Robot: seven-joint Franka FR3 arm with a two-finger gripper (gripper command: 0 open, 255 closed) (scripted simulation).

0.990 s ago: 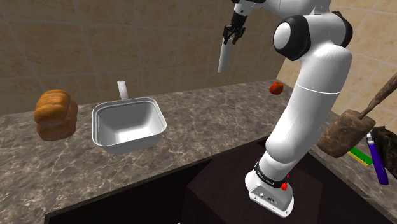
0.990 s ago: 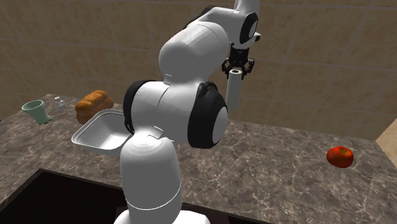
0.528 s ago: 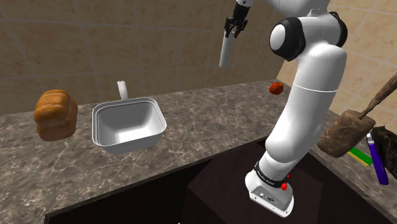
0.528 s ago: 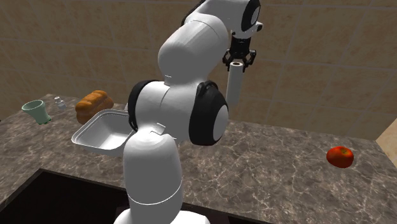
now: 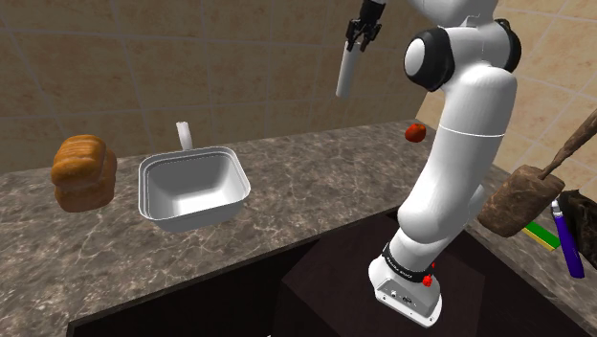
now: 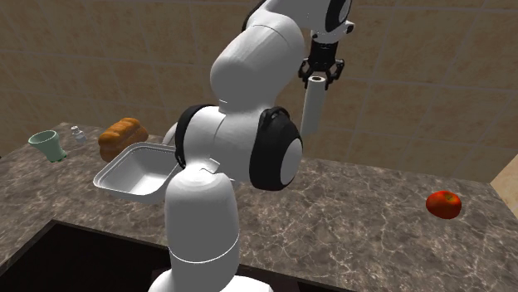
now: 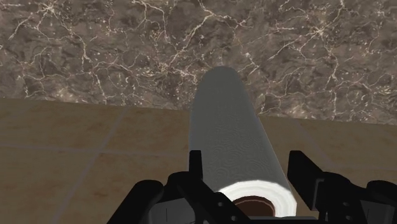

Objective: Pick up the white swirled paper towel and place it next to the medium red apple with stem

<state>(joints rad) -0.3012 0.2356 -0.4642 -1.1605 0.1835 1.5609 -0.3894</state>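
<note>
High above the marble counter [image 5: 316,182], my black gripper [image 5: 362,33] is shut on the top end of a white paper towel roll [image 5: 348,72], which hangs nearly upright in front of the tiled wall. The second exterior view shows the gripper [image 6: 320,76] clasping the roll [image 6: 315,108] beside my upper arm. Along the hand, the roll [image 7: 232,140] reaches out from between the fingers of the gripper [image 7: 248,172] toward the counter. A red apple [image 5: 415,132] lies on the counter by the wall, to the shoulder view's right of the roll, and sits alone near the right end [image 6: 444,204].
A white tub stands on the counter, with a bread loaf [image 5: 84,172] beside it. A pale green cup [image 6: 48,144] stands at the far end. A brown brush [image 5: 526,191] and a purple pen [image 5: 571,244] lie at the shoulder view's right.
The gripper has carried the roll a little up and toward the shoulder view's right, nearer the apple's side. The apple, tub and loaf have stayed put.
</note>
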